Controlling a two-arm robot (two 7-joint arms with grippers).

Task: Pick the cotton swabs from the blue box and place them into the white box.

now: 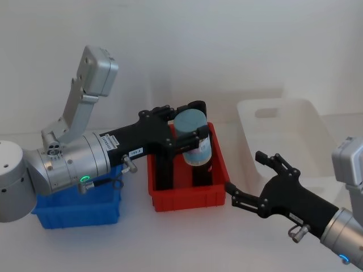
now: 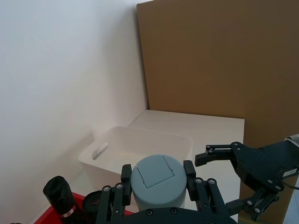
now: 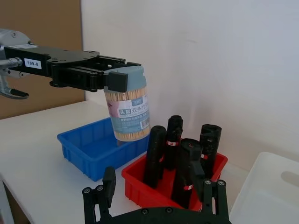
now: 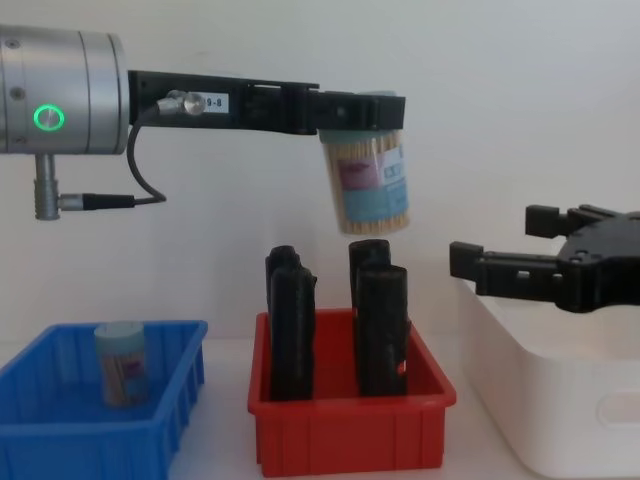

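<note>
Grips one tub of cotton swabs (image 4: pixel 370 185) at its pale lid with the left tool (image 4: pixel 360 110), closed snug on either side of the cap. Hangs it slightly tilted in the air above the red bin (image 4: pixel 350 435), clear of the tall black bottles (image 4: pixel 290 320) standing there, roughly between the blue box (image 4: pixel 60 440) and the white box (image 4: pixel 560 400). Leaves a second tub (image 4: pixel 122 362) upright in the blue box on the worktop (image 1: pixel 187 243).

Looks light and stiff: thin clear plastic packed with sticks, unlikely to crush. Seems smooth and round too, so liable to slip or swing under a loose pinch. Best taken across the lid or upper wall, though perhaps at some risk of popping the cap.

Holds the right tool (image 1: pixel 244 171) spread wide and empty, near the white box's edge facing the red bin. Could crowd the path into the white box, by the look of it. Calls for height over the black bottles and over the white box's taller rim.
</note>
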